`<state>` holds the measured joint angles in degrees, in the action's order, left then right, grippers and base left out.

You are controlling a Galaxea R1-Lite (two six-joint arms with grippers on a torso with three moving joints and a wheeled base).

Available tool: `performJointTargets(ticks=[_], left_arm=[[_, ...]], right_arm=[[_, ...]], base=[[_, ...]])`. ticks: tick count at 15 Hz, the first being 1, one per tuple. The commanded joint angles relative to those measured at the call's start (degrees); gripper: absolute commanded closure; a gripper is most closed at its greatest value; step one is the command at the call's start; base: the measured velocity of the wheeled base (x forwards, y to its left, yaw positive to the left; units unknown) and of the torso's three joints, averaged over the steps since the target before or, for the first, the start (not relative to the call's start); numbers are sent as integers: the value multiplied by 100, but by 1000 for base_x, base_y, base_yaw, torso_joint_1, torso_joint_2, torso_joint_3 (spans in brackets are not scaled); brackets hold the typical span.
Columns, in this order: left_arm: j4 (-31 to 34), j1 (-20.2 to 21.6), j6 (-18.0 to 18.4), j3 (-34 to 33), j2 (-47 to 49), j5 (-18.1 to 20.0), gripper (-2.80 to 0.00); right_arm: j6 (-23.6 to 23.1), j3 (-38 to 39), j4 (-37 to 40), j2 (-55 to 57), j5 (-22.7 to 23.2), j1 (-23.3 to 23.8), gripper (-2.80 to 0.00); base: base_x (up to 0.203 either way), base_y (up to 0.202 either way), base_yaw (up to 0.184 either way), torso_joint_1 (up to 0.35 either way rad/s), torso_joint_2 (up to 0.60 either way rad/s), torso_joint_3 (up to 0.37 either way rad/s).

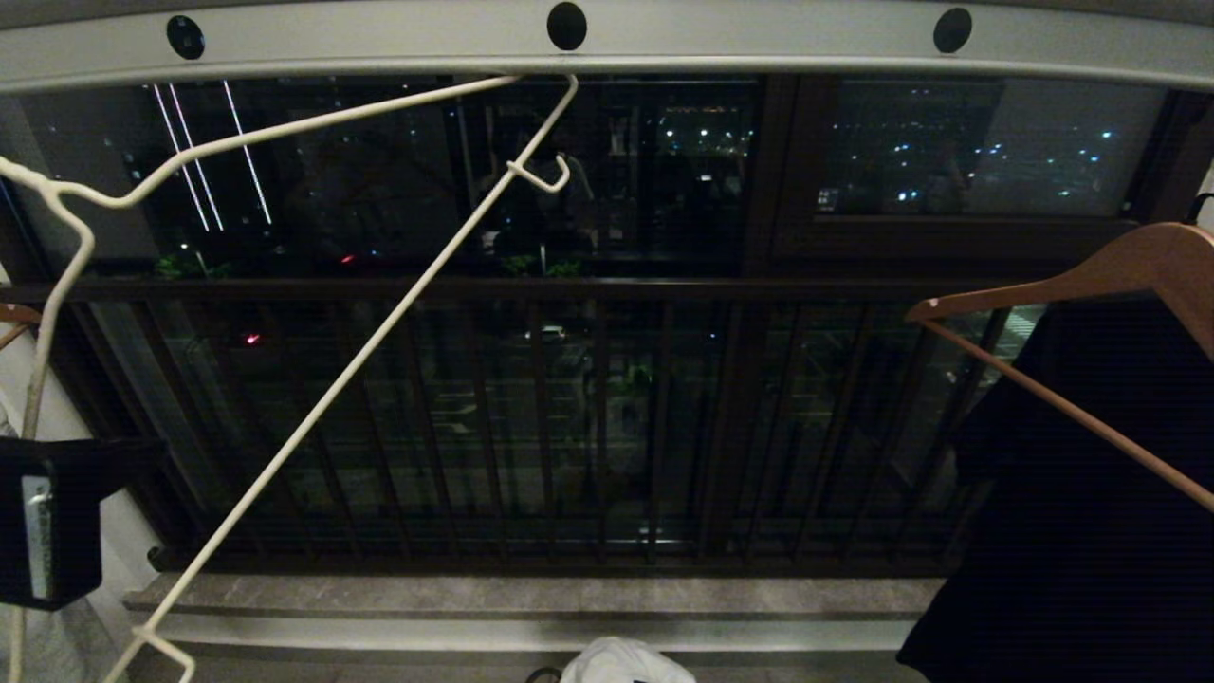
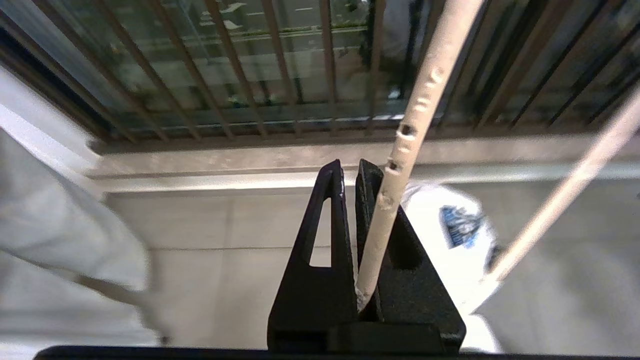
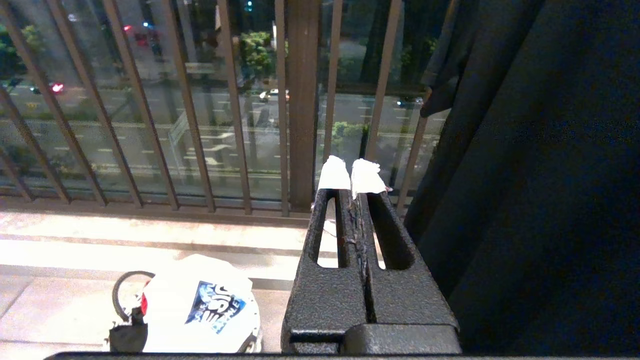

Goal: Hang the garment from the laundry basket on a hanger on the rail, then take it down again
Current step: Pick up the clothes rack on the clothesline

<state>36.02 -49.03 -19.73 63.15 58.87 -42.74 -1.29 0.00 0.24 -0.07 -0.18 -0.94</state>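
My left gripper [image 2: 350,167] is shut on the thin white wire hanger [image 2: 415,125], which is pinched low between the fingers. The gripper's dark body shows at the head view's left edge [image 1: 43,455]. The bare hanger [image 1: 360,365] hangs tilted, its upper end close under the pale grey rail [image 1: 740,43]. On the floor below lies the garment [image 3: 200,300], a white T-shirt with a blue print, heaped in the laundry basket [image 3: 125,295]; it also shows as garment [image 1: 621,664] and garment [image 2: 460,235]. The right gripper [image 3: 350,175] is shut and empty.
A brown wooden hanger [image 1: 1091,275] carries a black garment [image 1: 1091,531] at the right, close beside the right gripper. The dark brown railing [image 1: 569,427] and a stone ledge [image 1: 531,598] run across behind. A pale cloth [image 2: 50,225] hangs at the left.
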Motion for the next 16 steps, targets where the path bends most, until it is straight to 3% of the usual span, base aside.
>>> performJointTargets(ticks=[1,4,9,16], left_arm=[[11,-183,261,-414,-307,-16,0],[19,-248,454,-560,-262,-2,0],[19,-248,1274,-1001,-297,773,0],[18,-184,1414,-1509,-61,760,0]], right_arm=[[-3,9,2,-1,1,-3,0],[-3,9,2,-1,1,-3,0],[-3,9,2,-1,1,-3,0],[-3,9,0,-1,1,-3,0]], base=[[0,0,0,0,0,0],[0,0,0,0,0,0],[0,0,0,0,0,0],[0,0,0,0,0,0]])
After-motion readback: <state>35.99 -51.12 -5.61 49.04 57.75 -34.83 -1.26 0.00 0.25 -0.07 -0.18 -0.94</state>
